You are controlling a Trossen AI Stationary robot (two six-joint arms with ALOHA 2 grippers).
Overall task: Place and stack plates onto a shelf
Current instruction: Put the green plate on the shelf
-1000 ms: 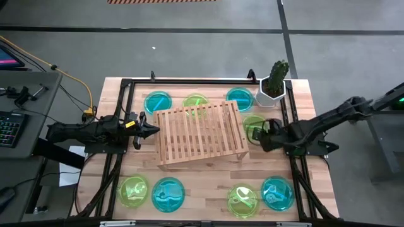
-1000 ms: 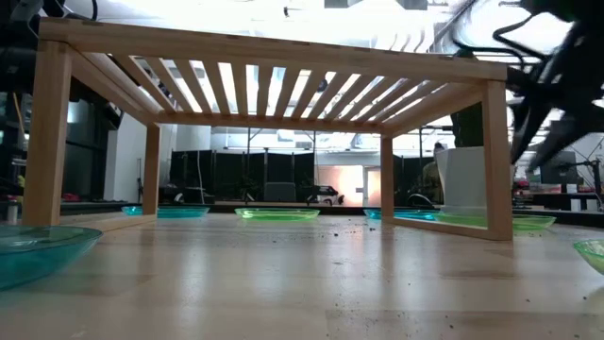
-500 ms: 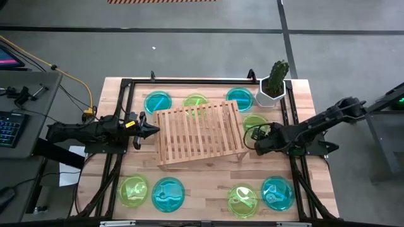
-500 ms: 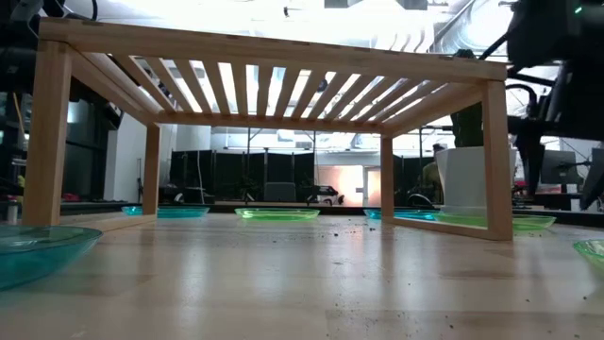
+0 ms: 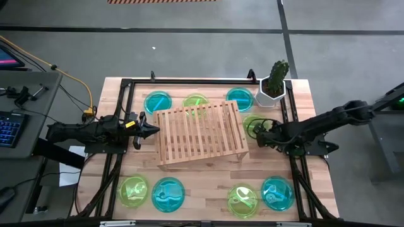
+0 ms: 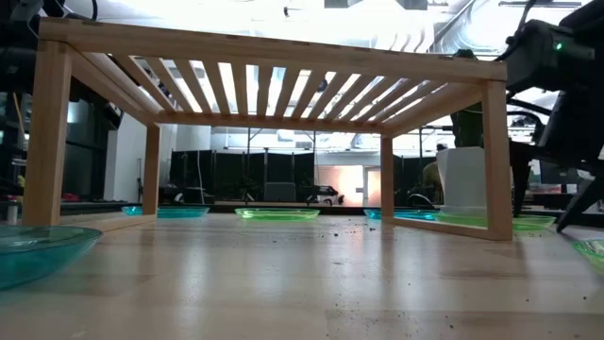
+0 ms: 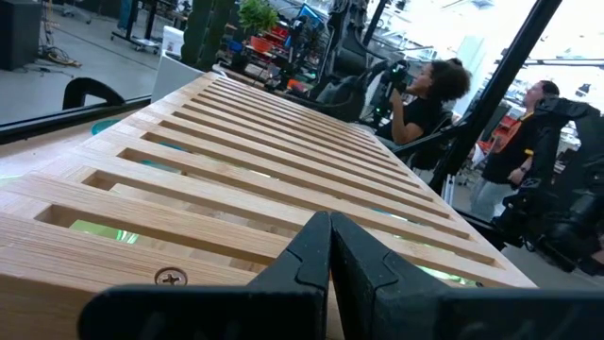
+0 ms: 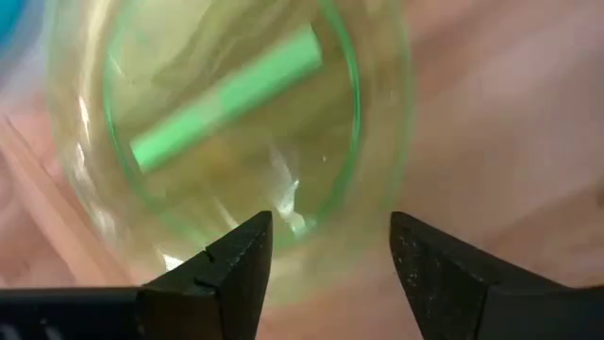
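Room around the work cell. High view: grey concrete floor [image 5: 189,50] crossed by dark seam lines, with a orange-and-black hazard strip [image 5: 161,1] at the upper edge. A butcher-block table [image 5: 303,101] stands at centre; at its left a grey desk [image 5: 25,94] carries a keyboard [image 5: 9,129] and a yellow cable [image 5: 69,79]. A potted cactus [image 5: 274,82] occupies the table's far right corner. Low view: bright ceiling lighting [image 6: 311,19], dark partitions [image 6: 245,175] and a lit doorway [image 6: 340,184] behind. Left wrist view: two people [image 7: 420,99] among dark equipment, and a green plant [image 7: 257,14]
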